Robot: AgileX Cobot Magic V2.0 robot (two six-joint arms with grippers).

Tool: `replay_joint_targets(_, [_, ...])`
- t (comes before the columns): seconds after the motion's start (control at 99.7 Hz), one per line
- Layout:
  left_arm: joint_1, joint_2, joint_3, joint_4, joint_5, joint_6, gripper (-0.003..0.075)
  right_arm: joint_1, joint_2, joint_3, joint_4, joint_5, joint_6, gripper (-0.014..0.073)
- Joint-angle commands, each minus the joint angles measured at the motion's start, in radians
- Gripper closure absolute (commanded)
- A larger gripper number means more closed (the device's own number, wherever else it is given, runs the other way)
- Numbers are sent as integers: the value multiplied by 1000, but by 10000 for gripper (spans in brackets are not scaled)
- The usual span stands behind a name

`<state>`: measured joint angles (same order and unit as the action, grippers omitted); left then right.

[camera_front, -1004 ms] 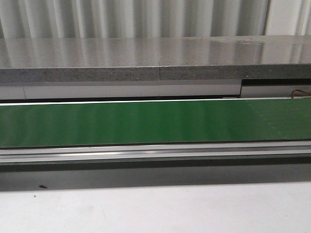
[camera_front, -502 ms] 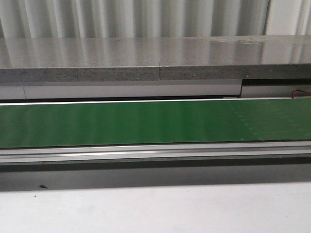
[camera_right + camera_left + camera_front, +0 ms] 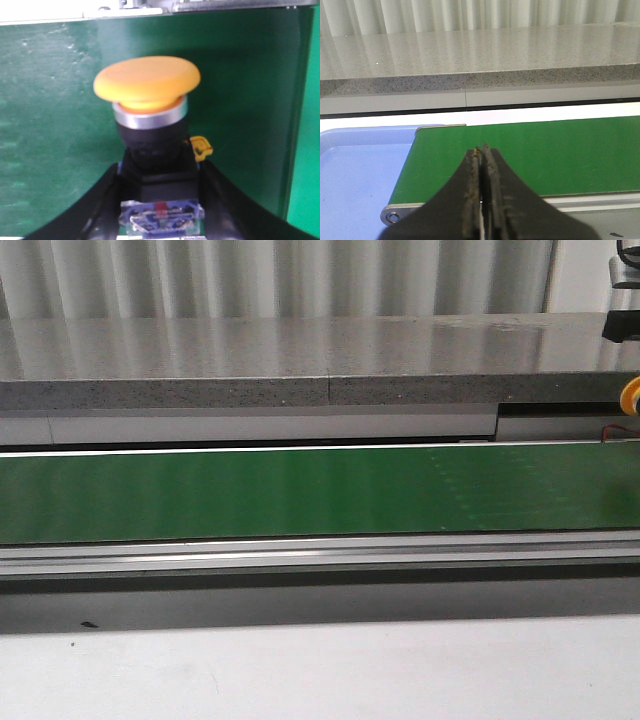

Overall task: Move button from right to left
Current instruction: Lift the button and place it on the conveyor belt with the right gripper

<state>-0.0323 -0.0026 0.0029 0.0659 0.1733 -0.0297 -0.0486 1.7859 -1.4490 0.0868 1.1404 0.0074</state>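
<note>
The button has a round yellow-orange cap, a silver collar and a blue-and-grey contact block. My right gripper is shut on its black body, and its dark fingers flank the block above the green belt. In the front view the button's cap shows at the far right edge, under the dark body of the right gripper and just above the belt. My left gripper is shut and empty over the belt's left end; the front view does not show it.
A blue tray lies beside the belt's left end. A grey speckled shelf runs behind the belt, and an aluminium rail runs along its front. The white table is nearest the camera.
The right gripper with the button has come into the front view at the far right edge; in both earlier frames neither showed there. The seam marks on the belt have drifted left.
</note>
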Motion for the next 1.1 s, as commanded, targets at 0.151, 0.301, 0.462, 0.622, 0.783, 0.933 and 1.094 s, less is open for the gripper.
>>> replay_joint_targets(0.151, [-5, -33, 39, -4, -80, -7, 741, -1, -60, -32, 10, -43, 1, -27])
replay_joint_targets(0.301, [-5, -33, 39, -4, -80, -7, 741, 6, -110, -32, 16, -67, -2, -17])
replay_joint_targets(0.462, [-5, -33, 39, -4, -80, -7, 741, 30, -189, -19, 16, -69, -33, -17])
replay_joint_targets(0.622, [-5, -33, 39, -4, -80, -7, 741, 71, -296, 41, 16, -105, -49, 134])
replay_joint_targets(0.783, [-5, -33, 39, -4, -80, -7, 741, 123, -418, 155, 16, -164, -49, 495])
replay_joint_targets(0.933, [-5, -33, 39, -4, -80, -7, 741, 153, -538, 278, 16, -240, -49, 658])
replay_joint_targets(1.094, [-5, -33, 39, -4, -80, -7, 741, 156, -666, 393, 14, -275, -49, 661])
